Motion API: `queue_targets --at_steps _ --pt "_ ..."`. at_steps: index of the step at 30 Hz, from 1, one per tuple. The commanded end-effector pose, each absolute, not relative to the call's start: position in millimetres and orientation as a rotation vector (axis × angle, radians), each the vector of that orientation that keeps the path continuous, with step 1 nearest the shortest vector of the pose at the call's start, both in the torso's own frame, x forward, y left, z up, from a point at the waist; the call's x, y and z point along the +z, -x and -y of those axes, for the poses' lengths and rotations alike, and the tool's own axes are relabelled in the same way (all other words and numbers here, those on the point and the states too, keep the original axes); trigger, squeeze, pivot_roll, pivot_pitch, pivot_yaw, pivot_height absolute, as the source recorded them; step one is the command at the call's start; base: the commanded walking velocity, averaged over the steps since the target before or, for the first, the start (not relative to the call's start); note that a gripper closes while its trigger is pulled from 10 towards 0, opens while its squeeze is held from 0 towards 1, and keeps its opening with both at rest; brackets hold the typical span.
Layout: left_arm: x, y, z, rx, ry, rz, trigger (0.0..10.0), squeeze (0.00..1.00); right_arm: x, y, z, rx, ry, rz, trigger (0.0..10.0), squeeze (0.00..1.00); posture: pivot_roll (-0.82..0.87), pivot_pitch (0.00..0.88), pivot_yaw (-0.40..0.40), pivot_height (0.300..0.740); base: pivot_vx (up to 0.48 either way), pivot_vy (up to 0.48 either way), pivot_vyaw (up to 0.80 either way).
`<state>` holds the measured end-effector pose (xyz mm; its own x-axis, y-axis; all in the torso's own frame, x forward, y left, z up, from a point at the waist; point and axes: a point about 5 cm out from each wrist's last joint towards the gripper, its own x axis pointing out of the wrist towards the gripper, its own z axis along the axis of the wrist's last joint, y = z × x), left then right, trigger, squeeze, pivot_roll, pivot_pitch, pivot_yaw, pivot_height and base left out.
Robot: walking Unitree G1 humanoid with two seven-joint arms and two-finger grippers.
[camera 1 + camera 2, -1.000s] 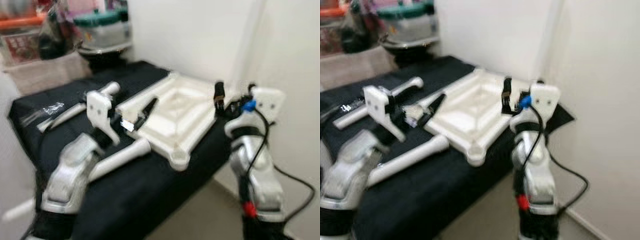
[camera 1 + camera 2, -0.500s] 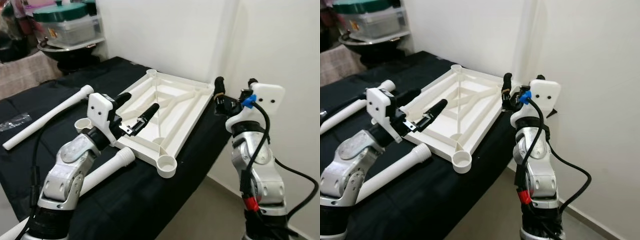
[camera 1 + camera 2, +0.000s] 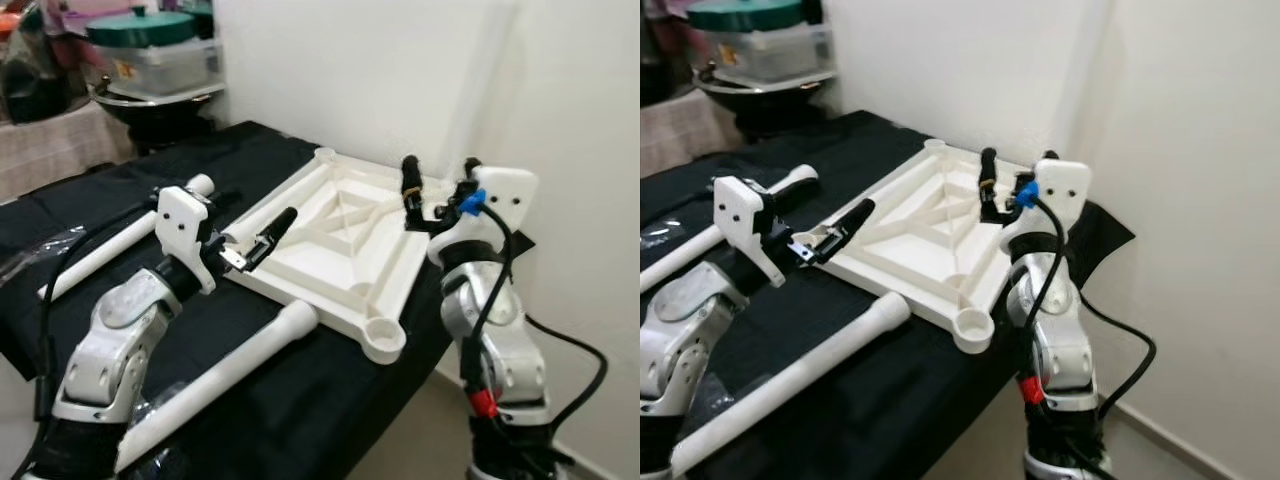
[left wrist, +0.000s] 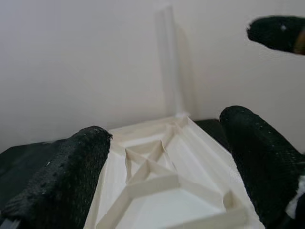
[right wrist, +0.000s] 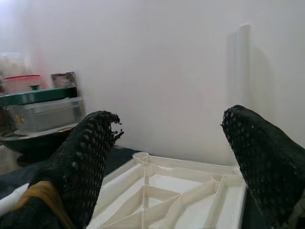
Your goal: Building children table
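Tabletop [image 3: 345, 235] — white plastic, upside down with its ribbed underside up — lies on the black cloth [image 3: 250, 400] that covers the work surface, one short edge near the white wall [image 3: 400, 70]. We note a round leg socket [image 3: 384, 340] at its near corner, open upward with nothing in it, and another socket [image 3: 324, 155] at the far corner by the wall.

Two white legs lie loose on the cloth. One leg [image 3: 225, 375] rests diagonally, its far end just beside the tabletop's near edge; the second leg [image 3: 120, 240] lies further back on our left, well apart from the first.

Left gripper [image 3: 262, 232] hovers over the tabletop's left rim, fingers pointing toward the wall. In the left wrist view its two black fingers [image 4: 66, 181] stand spread with the ribbed underside visible between them — nothing held.

Right gripper [image 3: 432, 190] is raised above the tabletop's right edge, near the wall. In the right wrist view its fingers [image 5: 88, 157] stand wide apart, framing the tabletop and the wall, gripping nothing. A black cable [image 3: 560, 345] loops down from that arm.

Beyond the cloth, on our far left, a clear box with a green lid [image 3: 150, 45] sits atop a dark bowl [image 3: 160, 105].
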<state>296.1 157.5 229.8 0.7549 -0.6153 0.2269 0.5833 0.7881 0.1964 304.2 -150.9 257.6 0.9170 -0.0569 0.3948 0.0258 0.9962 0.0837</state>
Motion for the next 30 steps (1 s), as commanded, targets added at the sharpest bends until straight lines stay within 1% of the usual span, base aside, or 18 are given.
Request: queue_targets --at_steps 1,7,13,16,18,20,21,24,27,30 --pt "224.5 -294.4 -157.6 -0.689 -0.127 0.254 10.0 0.0 255.2 -306.6 153.0 -0.051 -0.082 0.39 10.0 0.0 0.05 0.0 -0.064 0.74 0.0 0.0 0.0" --pt "215.1 -278.4 -169.5 -0.827 -0.219 0.162 10.0 0.0 254.0 -309.6 156.6 -0.054 -0.092 0.378 10.0 0.0 0.07 0.0 -0.074 0.74 0.0 0.0 0.0" --pt "205.3 -274.8 -181.2 -0.848 -0.269 0.089 10.0 0.0 252.7 -312.1 154.7 -0.048 -0.093 0.371 10.0 0.0 0.07 0.0 -0.071 0.74 0.0 0.0 0.0" --pt "197.2 -274.8 -185.3 -0.878 -0.29 0.009 10.0 0.0 253.1 -313.5 152.6 -0.044 -0.095 0.367 10.0 0.0 0.07 0.0 -0.059 0.74 0.0 0.0 0.0" --pt "182.5 -276.1 -186.0 -0.907 -0.31 -0.111 10.0 0.0 249.5 -313.8 152.5 -0.05 -0.101 0.35 10.0 0.0 0.07 0.0 -0.051 0.74 0.0 0.0 0.0" --pt "173.0 -277.4 -187.0 -0.902 -0.294 -0.195 10.0 0.0 246.7 -313.9 152.9 -0.055 -0.104 0.339 10.0 0.0 0.06 0.0 -0.044 0.74 0.0 0.0 0.0" --pt "168.3 -280.1 -186.8 -0.872 -0.292 -0.242 10.0 0.0 245.7 -313.8 153.5 -0.059 -0.107 0.334 10.0 0.0 0.07 0.0 -0.043 0.74 0.0 0.0 0.0" --pt "165.1 -282.0 -186.8 -0.85 -0.294 -0.274 10.0 0.0 244.8 -313.8 153.9 -0.061 -0.11 0.33 10.0 0.0 0.07 0.0 -0.043 0.74 0.0 0.0 0.0" --pt "152.5 -286.9 -186.1 -0.81 -0.296 -0.371 10.0 0.0 241.8 -315.9 152.7 -0.067 -0.118 0.311 10.0 0.0 0.06 0.0 -0.03 0.74 0.0 0.0 0.0" --pt "149.5 -289.8 -187.1 -0.788 -0.305 -0.389 10.0 0.0 241.5 -316.7 152.4 -0.069 -0.119 0.307 10.0 0.0 0.06 0.0 -0.029 0.74 0.0 0.0 0.0"
